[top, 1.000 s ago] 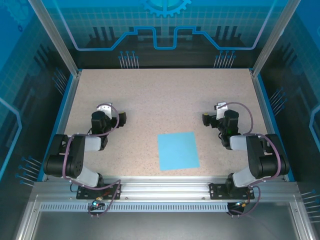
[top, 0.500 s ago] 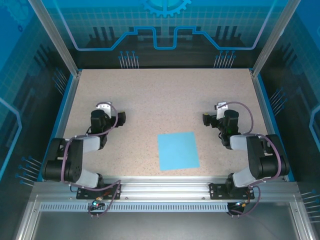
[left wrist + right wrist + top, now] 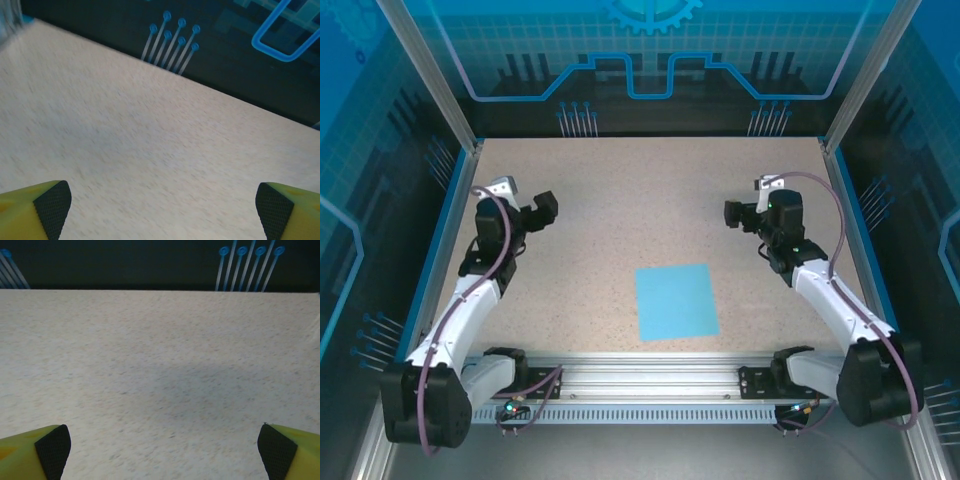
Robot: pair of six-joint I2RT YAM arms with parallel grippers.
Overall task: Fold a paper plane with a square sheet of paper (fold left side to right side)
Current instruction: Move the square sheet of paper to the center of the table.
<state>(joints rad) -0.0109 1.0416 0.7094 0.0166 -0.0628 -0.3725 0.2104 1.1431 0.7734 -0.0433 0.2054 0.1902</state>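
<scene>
**A:** Where is the square sheet of paper [image 3: 676, 301]?

**B:** It lies flat and unfolded on the counter [image 3: 640, 190], near the front edge and slightly right of centre.

**A:** And the hands?

**B:** The right hand [image 3: 735, 213] is nearer, just beyond the sheet. The left hand [image 3: 542, 208] is well apart. Both are spread wide and empty, with arms reaching forward.

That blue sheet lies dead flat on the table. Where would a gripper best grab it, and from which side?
Probably the left edge of the square sheet of paper, near a corner, coming from the left with the open left gripper. It lies flat with nothing raised, so only an edge offers a hold, and that side folds over.
</scene>
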